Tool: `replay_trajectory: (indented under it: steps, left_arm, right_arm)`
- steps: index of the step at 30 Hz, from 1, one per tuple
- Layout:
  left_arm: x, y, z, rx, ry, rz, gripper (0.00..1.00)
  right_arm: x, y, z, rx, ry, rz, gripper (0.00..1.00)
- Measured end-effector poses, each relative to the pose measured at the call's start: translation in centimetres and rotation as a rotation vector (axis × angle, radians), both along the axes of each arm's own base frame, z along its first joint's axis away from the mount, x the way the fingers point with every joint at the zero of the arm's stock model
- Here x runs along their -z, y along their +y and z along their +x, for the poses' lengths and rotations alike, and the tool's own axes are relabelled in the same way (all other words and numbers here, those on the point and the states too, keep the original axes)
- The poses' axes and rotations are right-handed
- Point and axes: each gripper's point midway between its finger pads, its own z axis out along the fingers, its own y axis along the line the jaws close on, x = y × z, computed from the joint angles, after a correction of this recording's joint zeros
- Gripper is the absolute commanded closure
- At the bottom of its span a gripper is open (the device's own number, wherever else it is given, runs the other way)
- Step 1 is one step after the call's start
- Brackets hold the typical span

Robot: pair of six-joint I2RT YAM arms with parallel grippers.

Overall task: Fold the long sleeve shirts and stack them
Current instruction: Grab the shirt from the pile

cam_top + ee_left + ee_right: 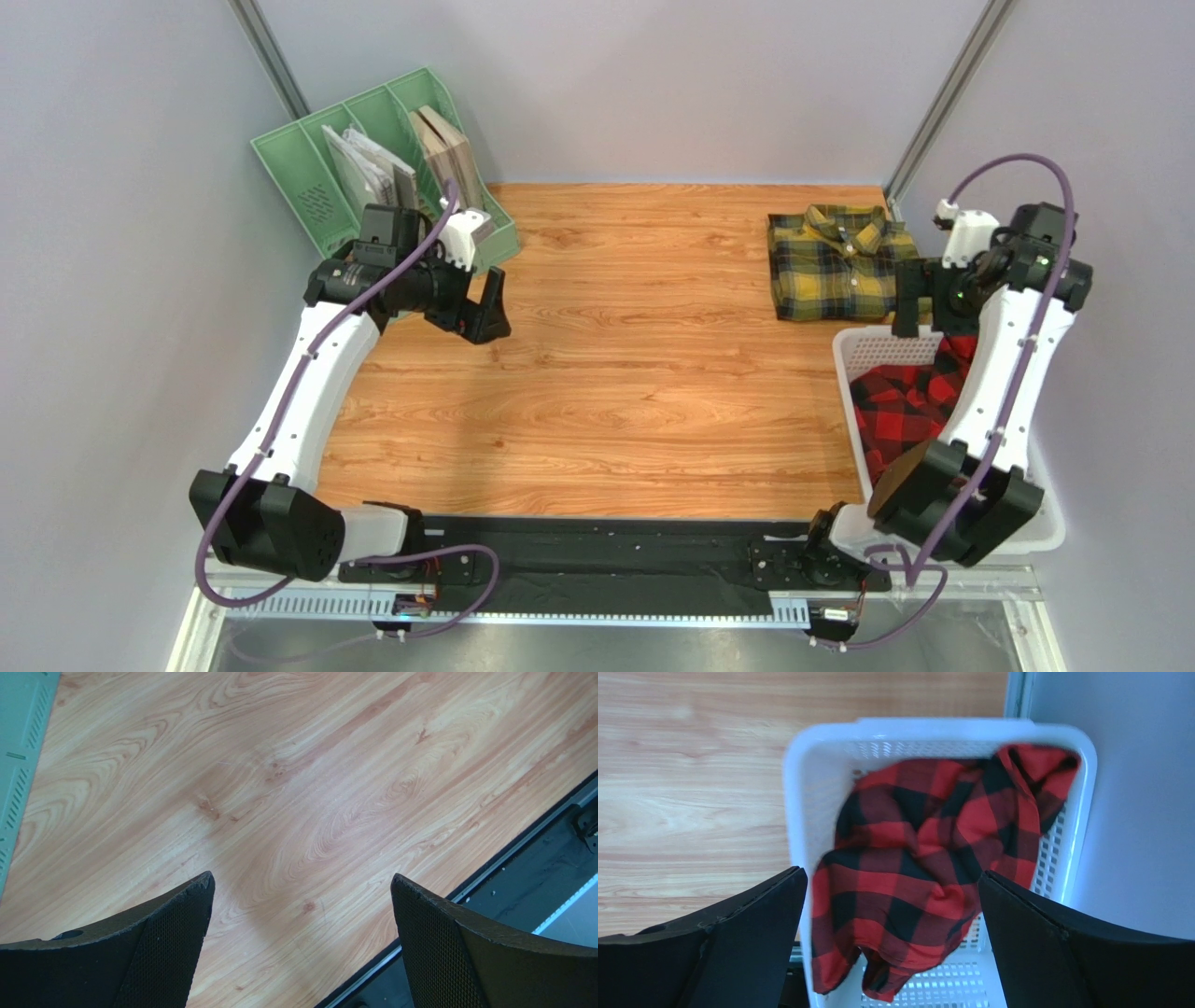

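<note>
Right wrist view: your right gripper point(890, 875), open, over red-and-black shirt point(927, 847) crumpled in white basket point(934, 728); left wrist view: your left gripper point(302, 876), open, over desk point(281, 777).

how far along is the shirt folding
Done: the yellow shirt lies folded on the table. In hand: nothing; the right gripper hangs above the basket, fingers apart, left gripper likewise open. Left: the red shirt, crumpled in that basket, needs folding and stacking.
</note>
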Motion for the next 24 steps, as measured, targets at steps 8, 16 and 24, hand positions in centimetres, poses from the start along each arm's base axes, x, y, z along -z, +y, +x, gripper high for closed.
replay_trajectory:
  steps: [8,16,24]
  left_arm:
    - [0.4,-0.6,-1.4,0.055,0.045,-0.022,0.01]
    - [1.0,-0.5,-1.8,0.068,0.059,-0.013,0.01]
    - [1.1,-0.5,-1.9,0.068,0.062,-0.012,0.01]
  right_arm:
    - [9.1,-5.1,-3.1,0.121,0.283,0.046,0.00]
    - [20.2,-4.2,-8.9,0.142,0.565,0.052,0.00]
    - [22.3,-5.4,-9.9,0.153,0.632,0.023,1.00]
